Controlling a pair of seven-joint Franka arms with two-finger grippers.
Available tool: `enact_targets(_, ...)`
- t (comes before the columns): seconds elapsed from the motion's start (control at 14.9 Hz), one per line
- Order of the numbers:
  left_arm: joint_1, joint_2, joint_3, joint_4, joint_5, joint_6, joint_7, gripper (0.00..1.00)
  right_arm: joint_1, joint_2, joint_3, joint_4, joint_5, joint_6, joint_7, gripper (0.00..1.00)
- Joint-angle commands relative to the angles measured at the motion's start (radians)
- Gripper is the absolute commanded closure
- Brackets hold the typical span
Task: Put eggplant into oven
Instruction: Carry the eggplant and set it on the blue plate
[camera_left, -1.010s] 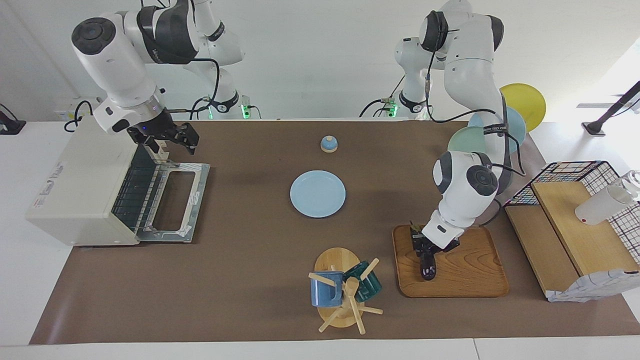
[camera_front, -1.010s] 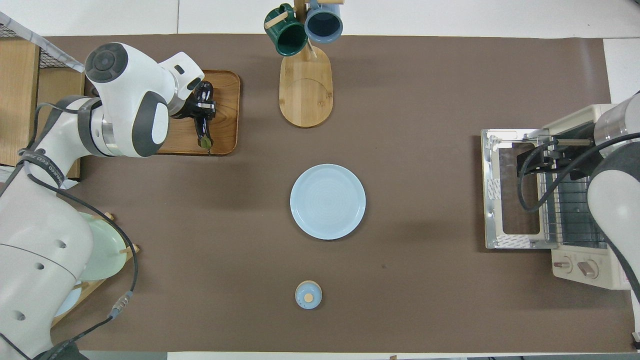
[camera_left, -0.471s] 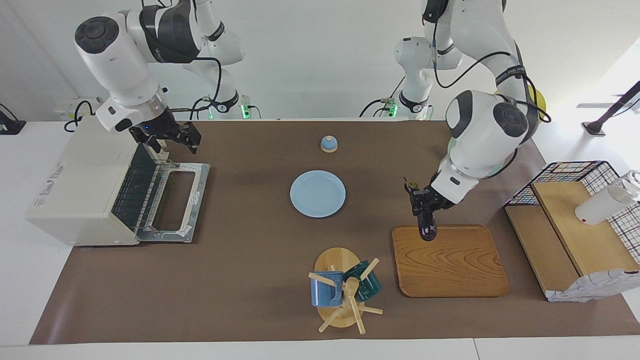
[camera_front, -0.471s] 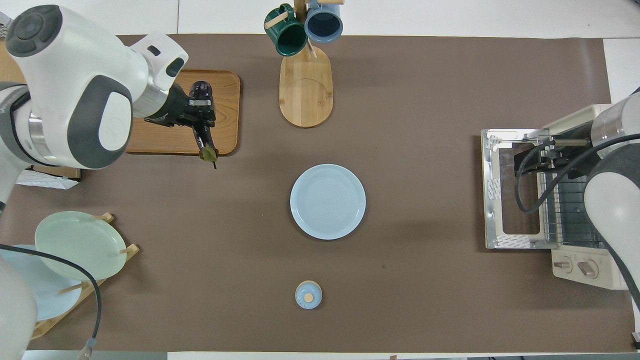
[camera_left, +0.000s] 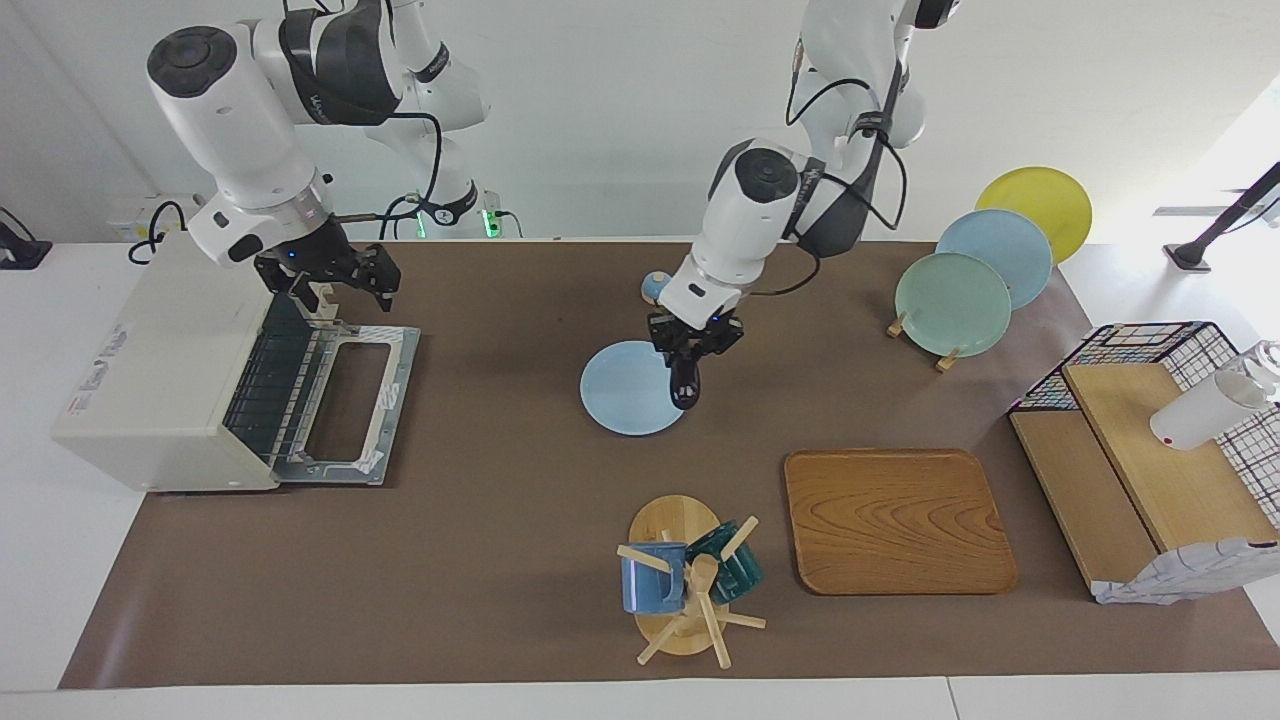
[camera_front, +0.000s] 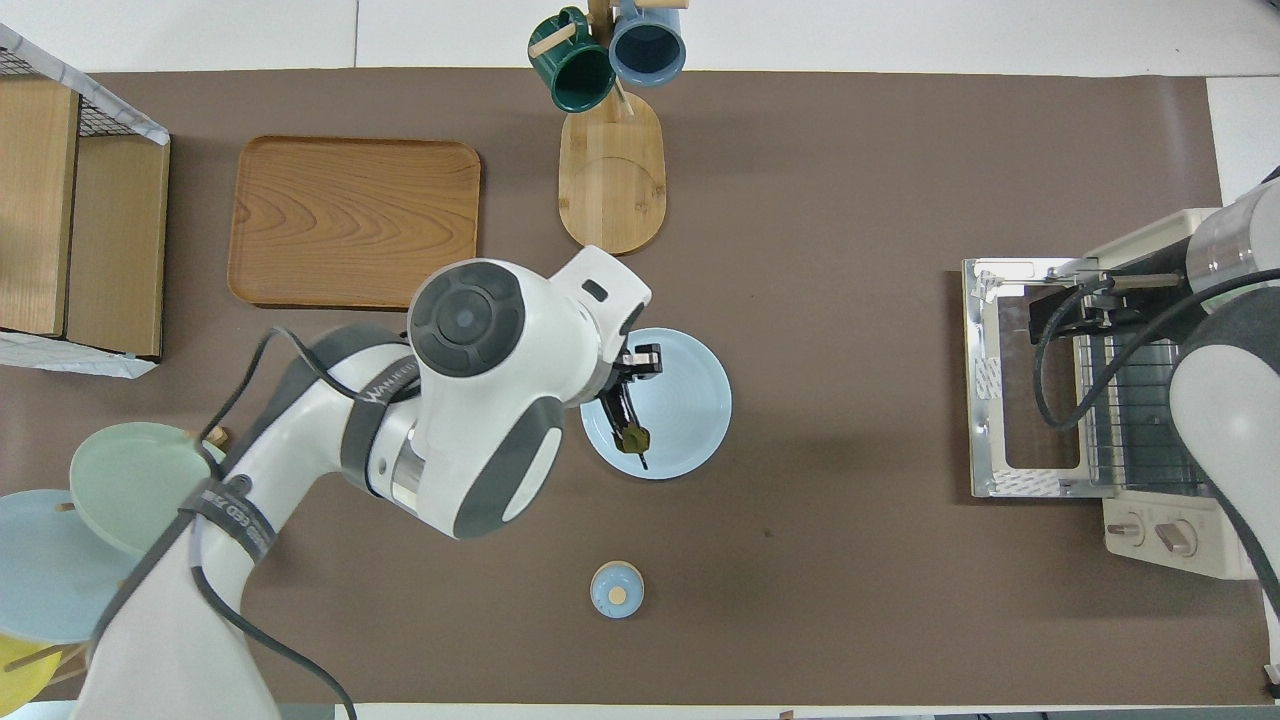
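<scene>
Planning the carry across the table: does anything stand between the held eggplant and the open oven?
Nothing visible does. The glossy dark purple eggplant hangs from the left end effector over the round pale blue plate; only bare brown mat lies toward the cream-white toaster oven, its door down.

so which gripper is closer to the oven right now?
Right. The right gripper hangs open over the oven's lowered door. The left gripper, shut on the eggplant, is over the blue plate mid-table.
</scene>
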Motion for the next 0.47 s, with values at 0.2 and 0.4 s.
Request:
enact_targets(0.2,-0.089,0.071,0.022,-0.079,-0.012,0.186,-0.02,1.0,-0.007,-0.011,0.003,-0.006,0.027,0.009,-0.027,0.0)
enact_targets(0.4,-0.101,0.114,0.024,-0.079,-0.011,0.238,-0.016,1.0,-0.007,-0.011,0.003,-0.006,0.03,0.009,-0.031,0.0)
